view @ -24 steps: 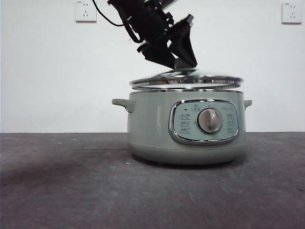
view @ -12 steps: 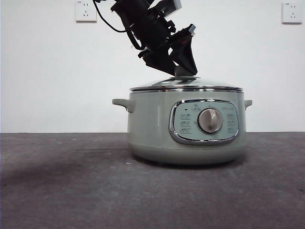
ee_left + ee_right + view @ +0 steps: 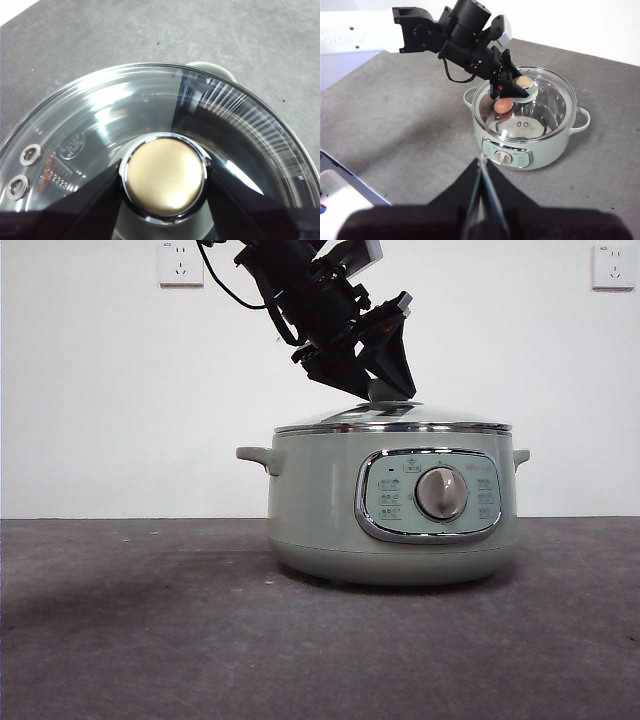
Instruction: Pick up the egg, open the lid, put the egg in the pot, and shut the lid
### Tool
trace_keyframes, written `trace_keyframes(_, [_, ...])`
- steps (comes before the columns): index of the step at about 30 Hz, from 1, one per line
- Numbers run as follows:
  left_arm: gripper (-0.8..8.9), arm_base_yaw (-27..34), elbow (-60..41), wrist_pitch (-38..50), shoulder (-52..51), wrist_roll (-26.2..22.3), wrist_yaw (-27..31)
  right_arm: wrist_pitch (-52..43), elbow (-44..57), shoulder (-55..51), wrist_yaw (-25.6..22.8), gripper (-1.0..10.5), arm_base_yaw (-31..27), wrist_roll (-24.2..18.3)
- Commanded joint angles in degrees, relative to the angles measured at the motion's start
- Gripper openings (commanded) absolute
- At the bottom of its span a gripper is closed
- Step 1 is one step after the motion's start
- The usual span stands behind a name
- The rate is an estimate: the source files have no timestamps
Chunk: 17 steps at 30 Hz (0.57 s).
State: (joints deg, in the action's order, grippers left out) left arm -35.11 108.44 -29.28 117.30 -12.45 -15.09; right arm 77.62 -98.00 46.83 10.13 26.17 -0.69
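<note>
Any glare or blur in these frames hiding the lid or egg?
Left wrist view: white streaks glare across the clear glass lid, and the left gripper at its knob is blurred. Right wrist view: sharp; the reddish-brown egg shows through the glass. Front view: even light, the sage-green pot is crisp.

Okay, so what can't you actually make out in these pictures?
- Egg: shows only in the right wrist view, through the glass lid; the pot wall hides it from the front.
- Left gripper on the knob: its fingers are cut off by the left wrist picture's edge.
- Panel labels: too small to read in the front view.
- Right gripper: out of the front view.
</note>
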Motion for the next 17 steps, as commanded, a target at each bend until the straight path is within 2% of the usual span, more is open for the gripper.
trace_keyframes(1, [-0.08,-0.5,0.0,-1.4,1.8,-0.3,0.0,1.4,0.4,-0.2,0.3,-0.1,0.1,-0.8])
trace_keyframes(17, [-0.09,-0.5,0.0,-3.5,1.7,-0.2,-0.1,1.4,0.4,-0.2,0.2,-0.1,0.1,-1.0])
